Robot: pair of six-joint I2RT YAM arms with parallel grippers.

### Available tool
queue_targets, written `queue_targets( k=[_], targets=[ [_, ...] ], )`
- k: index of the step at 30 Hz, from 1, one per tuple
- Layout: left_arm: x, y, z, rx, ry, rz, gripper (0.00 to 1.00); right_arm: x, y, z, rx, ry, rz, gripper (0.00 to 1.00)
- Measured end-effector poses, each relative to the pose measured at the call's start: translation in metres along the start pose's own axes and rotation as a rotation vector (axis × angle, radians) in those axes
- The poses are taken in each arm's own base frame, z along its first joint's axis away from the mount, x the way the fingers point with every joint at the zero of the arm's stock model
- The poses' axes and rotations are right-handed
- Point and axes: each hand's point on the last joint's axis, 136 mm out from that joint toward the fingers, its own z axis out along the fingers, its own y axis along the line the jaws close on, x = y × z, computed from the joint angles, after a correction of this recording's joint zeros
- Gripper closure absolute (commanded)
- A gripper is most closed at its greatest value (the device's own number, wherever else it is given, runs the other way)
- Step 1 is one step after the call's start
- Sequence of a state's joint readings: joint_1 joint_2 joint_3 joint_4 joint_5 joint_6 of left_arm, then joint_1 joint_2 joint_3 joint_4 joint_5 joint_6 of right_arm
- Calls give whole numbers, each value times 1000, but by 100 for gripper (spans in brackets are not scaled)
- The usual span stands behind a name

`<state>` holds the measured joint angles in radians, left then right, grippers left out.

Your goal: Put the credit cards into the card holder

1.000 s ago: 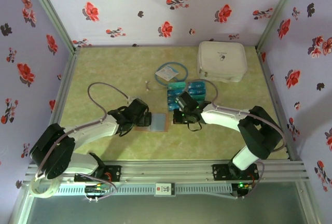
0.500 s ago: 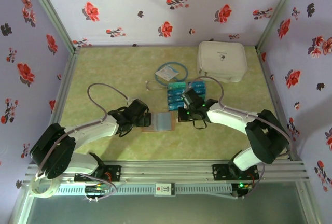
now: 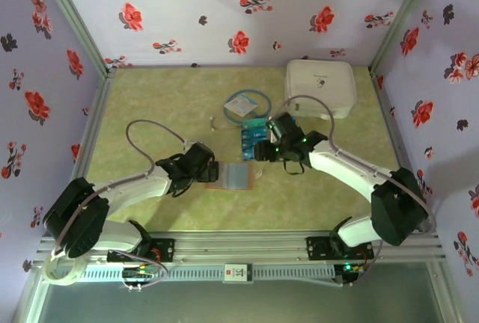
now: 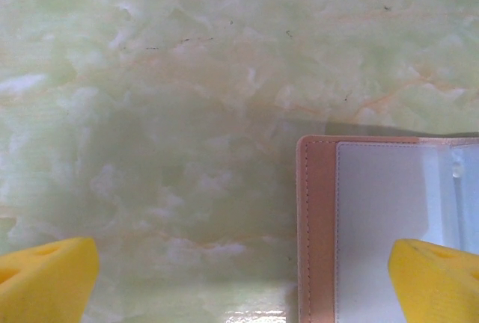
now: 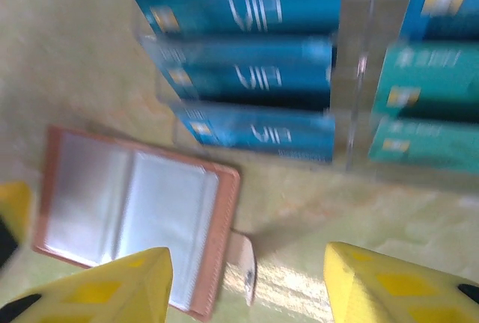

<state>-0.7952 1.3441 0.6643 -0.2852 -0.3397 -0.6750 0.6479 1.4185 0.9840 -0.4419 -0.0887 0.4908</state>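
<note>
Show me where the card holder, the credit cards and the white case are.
card holder [image 5: 168, 203]: right wrist view, on the clear inner sleeve of its open right half.
credit cards [image 5: 254, 76]: right wrist view, on the middle blue VIP card.
white case [image 3: 319, 87]: top external view, middle of its lid.

We are looking down on a tabletop patterned in pale green marble, with soft light glaring off its surface. Lilac walls printed with red and dark flowers are enclosing it: a back wall, a left wall and a right wall. Grey metal posts are rising at the back corners, and a slotted aluminium rail is running along the near edge.
</note>
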Motion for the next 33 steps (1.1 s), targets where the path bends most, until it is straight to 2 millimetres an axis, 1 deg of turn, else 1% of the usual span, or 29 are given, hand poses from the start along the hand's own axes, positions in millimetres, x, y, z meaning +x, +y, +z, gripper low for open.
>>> queue_targets(
  k=[3,6,8,12,14,16,19,23,28,30,33],
  targets=[
    [-1,1,0,-2,-1,-4,0,-22,0,-8,-3,-48,10,48],
    [-2,3,1,-5,-1,-9,0,-24,-9,-4,10,-43,31,52],
    [-2,4,1,-7,-2,-12,0,-18,-13,5,11,-22,47,56],
    [-3,6,2,-11,-2,-17,0,10,-23,28,11,56,92,67],
    [-3,6,2,-12,-2,-19,0,23,-27,39,9,94,114,71],
    [-3,6,2,-13,-2,-19,0,30,-29,46,4,117,132,73],
    [-3,6,2,-12,0,-20,0,32,-27,52,-12,121,145,75],
    [-2,6,4,-15,6,-19,0,29,-20,59,-33,107,137,75],
    [-2,6,5,-11,9,-21,0,39,-17,75,-26,146,126,76],
    [-2,5,5,-9,6,-22,0,39,-15,79,-26,151,121,76],
    [-3,5,5,-8,5,-22,0,34,-11,84,-32,146,117,77]
  ],
)
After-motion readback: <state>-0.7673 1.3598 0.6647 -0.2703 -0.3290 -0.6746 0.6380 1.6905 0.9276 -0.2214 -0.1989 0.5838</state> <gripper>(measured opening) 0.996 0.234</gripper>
